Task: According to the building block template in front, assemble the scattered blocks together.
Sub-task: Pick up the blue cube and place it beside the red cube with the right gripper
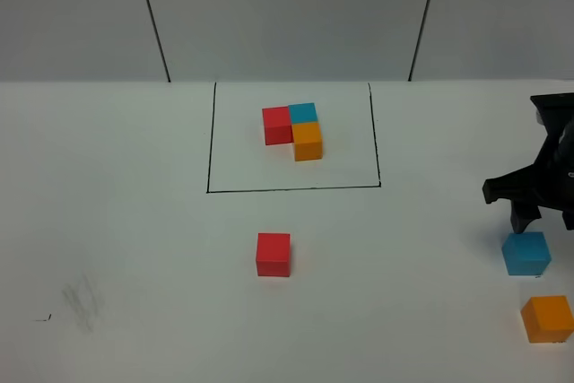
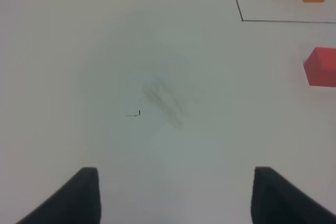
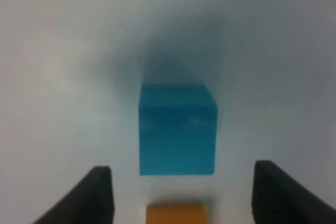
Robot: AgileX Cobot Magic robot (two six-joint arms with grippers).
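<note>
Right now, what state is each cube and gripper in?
Left gripper, open, empty.
Right gripper, open, empty, at the blue cube.
Template, assembled L inside the frame.
Red cube, loose, alone.
Blue cube, loose, ungripped.
Orange cube, loose, near blue, not touching.

Template [image 1: 292,131] at back, one block [image 1: 273,254] before it, two blocks [image 1: 526,253] right

**Soft, even light; the close views lose focus**

Diffuse light from above falls evenly on the white table [image 1: 134,248], and the red cube [image 1: 273,254] casts only a faint shadow. The high view is fairly sharp. The right wrist view is blurred: the blue cube [image 3: 177,129] has fuzzy edges, with a dim shadow beyond it, perhaps the arm's.
</note>
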